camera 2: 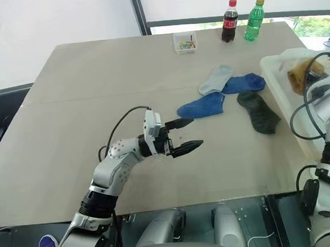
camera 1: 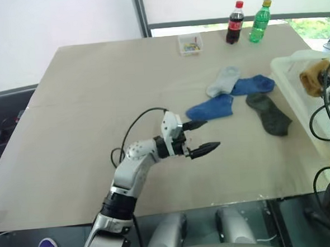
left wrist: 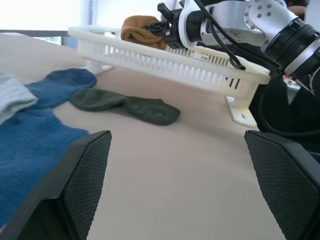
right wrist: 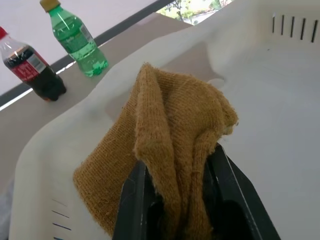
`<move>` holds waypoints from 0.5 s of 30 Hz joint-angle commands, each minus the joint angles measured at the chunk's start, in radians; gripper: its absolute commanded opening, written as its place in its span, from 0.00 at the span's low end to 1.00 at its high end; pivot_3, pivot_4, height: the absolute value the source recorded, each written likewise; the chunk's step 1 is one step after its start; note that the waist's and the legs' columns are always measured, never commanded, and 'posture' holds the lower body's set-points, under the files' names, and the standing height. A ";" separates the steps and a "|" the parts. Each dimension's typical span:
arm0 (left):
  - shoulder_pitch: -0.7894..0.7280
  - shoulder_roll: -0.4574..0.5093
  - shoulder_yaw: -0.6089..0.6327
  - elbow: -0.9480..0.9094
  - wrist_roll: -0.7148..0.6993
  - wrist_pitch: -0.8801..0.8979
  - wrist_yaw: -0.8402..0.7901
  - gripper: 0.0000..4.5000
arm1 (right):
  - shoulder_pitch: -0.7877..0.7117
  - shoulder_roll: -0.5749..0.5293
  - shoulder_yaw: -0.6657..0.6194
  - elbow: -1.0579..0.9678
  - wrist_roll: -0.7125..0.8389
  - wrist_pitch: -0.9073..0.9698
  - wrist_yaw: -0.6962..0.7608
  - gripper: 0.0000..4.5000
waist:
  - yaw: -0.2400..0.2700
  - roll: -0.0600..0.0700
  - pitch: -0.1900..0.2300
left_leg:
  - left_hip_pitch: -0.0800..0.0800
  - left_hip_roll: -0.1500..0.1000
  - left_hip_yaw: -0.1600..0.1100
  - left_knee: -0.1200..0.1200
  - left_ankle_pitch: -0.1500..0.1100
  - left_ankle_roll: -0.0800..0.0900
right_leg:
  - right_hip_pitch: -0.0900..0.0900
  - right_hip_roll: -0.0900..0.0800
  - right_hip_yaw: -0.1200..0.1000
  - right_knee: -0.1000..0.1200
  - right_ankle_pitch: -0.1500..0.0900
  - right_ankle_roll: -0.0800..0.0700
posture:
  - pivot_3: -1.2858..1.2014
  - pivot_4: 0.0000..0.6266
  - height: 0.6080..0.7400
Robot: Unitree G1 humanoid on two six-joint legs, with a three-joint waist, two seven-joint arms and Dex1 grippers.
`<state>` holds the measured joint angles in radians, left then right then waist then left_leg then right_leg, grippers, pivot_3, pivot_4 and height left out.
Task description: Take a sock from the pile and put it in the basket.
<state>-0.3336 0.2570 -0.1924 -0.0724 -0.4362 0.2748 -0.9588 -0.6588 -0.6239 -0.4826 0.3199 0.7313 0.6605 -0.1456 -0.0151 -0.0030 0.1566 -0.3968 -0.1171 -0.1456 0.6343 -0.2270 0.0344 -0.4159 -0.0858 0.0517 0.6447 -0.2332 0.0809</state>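
**Sock held over the basket**

Left to right: bare table (camera 1: 70, 135) extends to its left and near edges. The left gripper (camera 1: 202, 137), fingers spread wide and empty, hovers over open tabletop just short of the pile (camera 1: 242, 96). At the right edge, the right gripper (right wrist: 175, 200) pinches the sock (right wrist: 170, 150) above the basket (camera 1: 288, 74).

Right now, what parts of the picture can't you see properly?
- The basket: the left eye view's right edge cuts it off, so I can't tell its full shape.
- The right pincer: in the right wrist view the yellow sock covers its fingertips.
- The small clear box: too small to name the coloured bits inside.
- The bottles' labels: too small to read.
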 commanded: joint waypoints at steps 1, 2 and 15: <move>0.019 -0.001 0.024 -0.091 -0.016 0.004 0.042 1.00 | -0.081 -0.010 0.013 0.110 -0.080 -0.074 0.062 0.02 | 0.002 0.000 0.000 | 0.000 0.000 0.000 0.000 0.000 0.000 | 0.000 0.000 0.000 0.000 0.000 0.000 | 0.52 0.24 1.00; 0.021 -0.001 0.027 -0.100 -0.019 0.005 0.049 1.00 | -0.107 -0.012 0.021 0.164 -0.103 -0.096 0.080 0.02 | 0.002 0.000 0.000 | 0.000 0.000 0.000 0.000 0.000 0.000 | 0.000 0.000 0.000 0.000 0.000 0.000 | 0.52 0.24 1.00; 0.022 -0.005 0.050 -0.139 -0.028 -0.059 0.064 1.00 | -0.339 -0.027 -0.024 0.596 -0.173 -0.143 0.167 0.02 | 0.001 0.000 0.001 | 0.000 0.000 0.001 0.001 0.000 0.000 | 0.000 0.000 0.001 0.000 0.001 0.001 | 0.52 0.24 1.00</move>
<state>-0.3084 0.2561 -0.1542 -0.1651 -0.4535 0.2435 -0.8939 -0.9677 -0.6243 -0.4733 0.9028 0.5501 0.5209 0.0095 -0.0140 -0.0031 0.1571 -0.3971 -0.1175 -0.1444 0.6350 -0.2270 0.0344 -0.4157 -0.0857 0.0526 0.6444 -0.2326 0.0815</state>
